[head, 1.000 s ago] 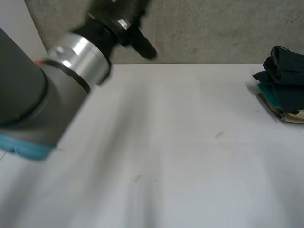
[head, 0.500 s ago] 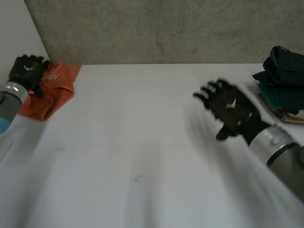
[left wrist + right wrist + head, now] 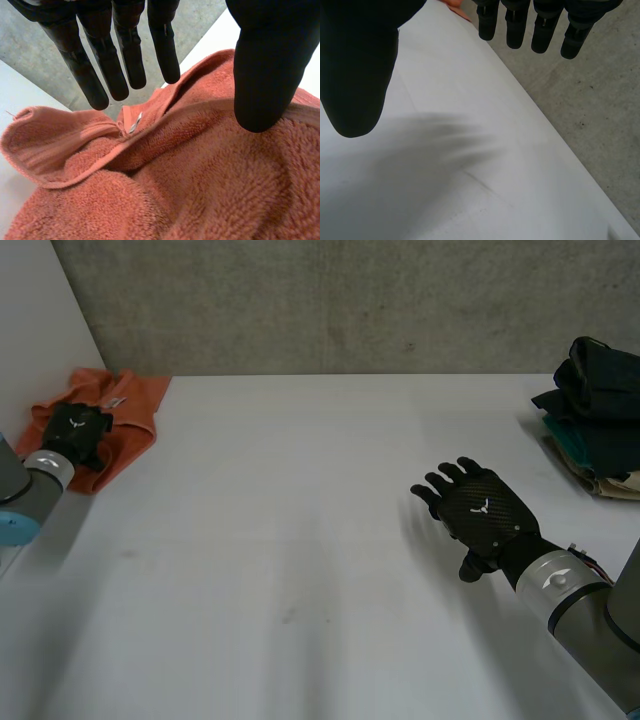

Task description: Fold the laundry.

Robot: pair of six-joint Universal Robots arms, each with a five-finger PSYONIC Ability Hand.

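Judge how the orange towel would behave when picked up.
Likely floppy: the orange towel lies crumpled, hem folded over. Its fluffy pile suggests light weight and little slip. Lifted by the left robot hand, it would probably droop.

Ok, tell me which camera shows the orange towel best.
The left wrist view: the towel lies close under the left hand, hem, folds and label plain. The head view has it small at the table's far left corner, partly under that hand. The right wrist view catches an orange sliver past the right hand.
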